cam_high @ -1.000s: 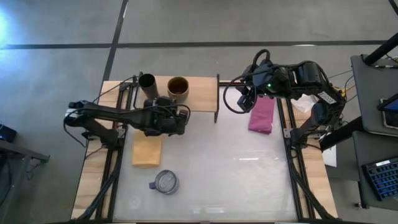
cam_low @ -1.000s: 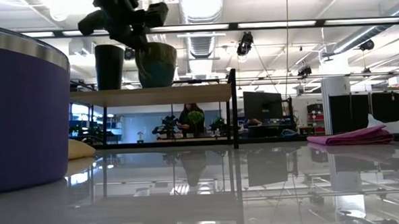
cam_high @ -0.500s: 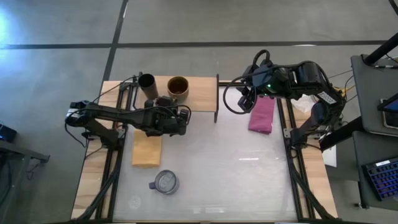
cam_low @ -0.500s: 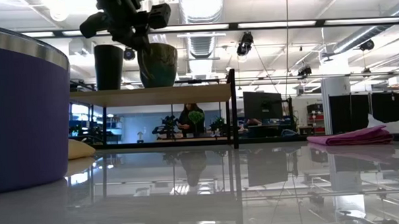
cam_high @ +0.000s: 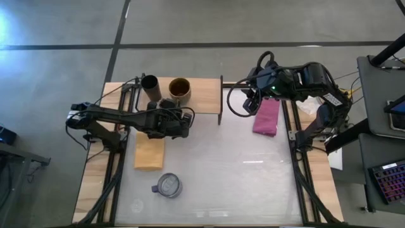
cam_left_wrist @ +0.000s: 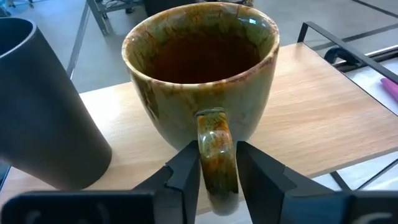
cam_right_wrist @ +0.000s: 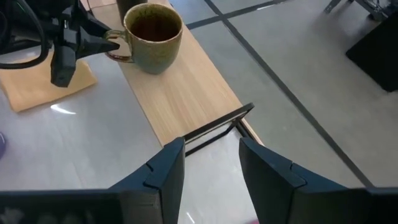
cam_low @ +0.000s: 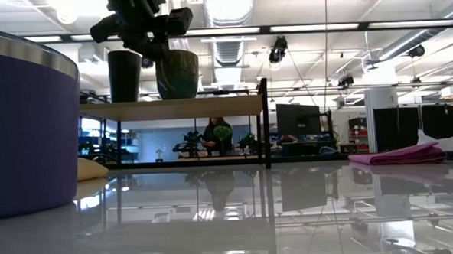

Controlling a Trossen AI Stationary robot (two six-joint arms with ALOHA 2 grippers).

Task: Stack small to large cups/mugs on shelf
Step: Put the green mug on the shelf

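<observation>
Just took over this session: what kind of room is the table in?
Likely an open lab or workshop: exposed ceiling ducts, a computer monitor behind the shelf, and a bare concrete floor.

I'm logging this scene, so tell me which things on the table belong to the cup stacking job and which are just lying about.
Part of the job:
- black cup, on the shelf
- tan-olive mug, on the shelf, its handle between the left gripper fingers
- purple tumbler, on the table, not yet shelved

Just lying about:
- yellow cloth
- magenta cloth, below the waiting right gripper

Left gripper (cam_left_wrist: 214, 171) fingers slightly open; right gripper (cam_right_wrist: 211, 165) fingers apart.
</observation>
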